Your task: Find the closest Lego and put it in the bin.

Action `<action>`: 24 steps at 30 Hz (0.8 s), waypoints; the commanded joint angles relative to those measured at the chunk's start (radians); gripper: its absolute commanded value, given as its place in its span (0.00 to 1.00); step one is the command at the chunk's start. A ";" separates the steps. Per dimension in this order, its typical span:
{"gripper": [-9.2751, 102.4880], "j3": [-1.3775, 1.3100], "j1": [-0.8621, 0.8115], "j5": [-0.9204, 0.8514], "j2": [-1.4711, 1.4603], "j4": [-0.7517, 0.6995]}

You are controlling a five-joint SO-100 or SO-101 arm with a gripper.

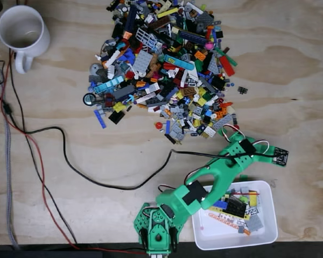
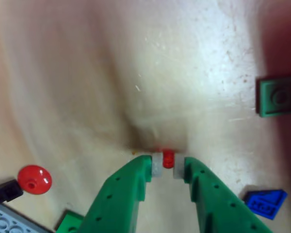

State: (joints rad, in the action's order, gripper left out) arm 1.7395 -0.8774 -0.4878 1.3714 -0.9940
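Pale plywood (image 1: 290, 64) spreads under me, scuffed and knotted, with a white mug (image 1: 22, 31) at the far left and black and red cables (image 1: 59, 156) trailing down the left side in the fixed view. Far across the middle lies a big heap of mixed Lego (image 1: 167, 70), thinning out toward me. My green arm (image 1: 215, 180) reaches from the near edge up and right, past the heap's near rim. In the wrist view my gripper (image 2: 168, 167) is nearly closed, its two green fingers (image 2: 123, 194) pinching a small red Lego (image 2: 168, 158) between the grey pads at their tips, just above bare wood. Around it sit a red round stud (image 2: 34, 179) to the left, a green plate (image 2: 279, 97) to the far right and a blue piece (image 2: 266, 201) near right. In the fixed view the bin (image 1: 269, 228) lies near right, right beside my arm, already holding assorted bricks.
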 commanded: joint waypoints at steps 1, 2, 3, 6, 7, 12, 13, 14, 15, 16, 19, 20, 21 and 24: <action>0.13 -0.147 0.002 -0.003 0.141 -0.094; 0.13 -0.179 -0.002 -0.006 0.153 -0.129; 0.13 -0.207 -0.006 -0.008 0.167 -0.158; 0.13 -0.285 -0.026 -0.009 0.224 -0.264; 0.13 -0.296 -0.035 -0.011 0.253 -0.296; 0.13 -0.310 -0.106 -0.041 0.405 -0.454; 0.13 -0.304 -0.129 -0.058 0.439 -0.477; 0.13 -0.293 -0.155 -0.075 0.472 -0.503; 0.13 -0.273 -0.178 -0.091 0.509 -0.520; 0.13 -0.255 -0.206 -0.114 0.540 -0.541; 0.14 -0.160 -0.304 -0.183 0.614 -0.561; 0.14 -0.117 -0.341 -0.209 0.632 -0.552; 0.14 -0.069 -0.379 -0.236 0.652 -0.529; 0.14 0.067 -0.471 -0.316 0.673 -0.451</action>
State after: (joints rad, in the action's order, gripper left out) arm 1.7334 -1.2456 -0.7240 1.9558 -1.4956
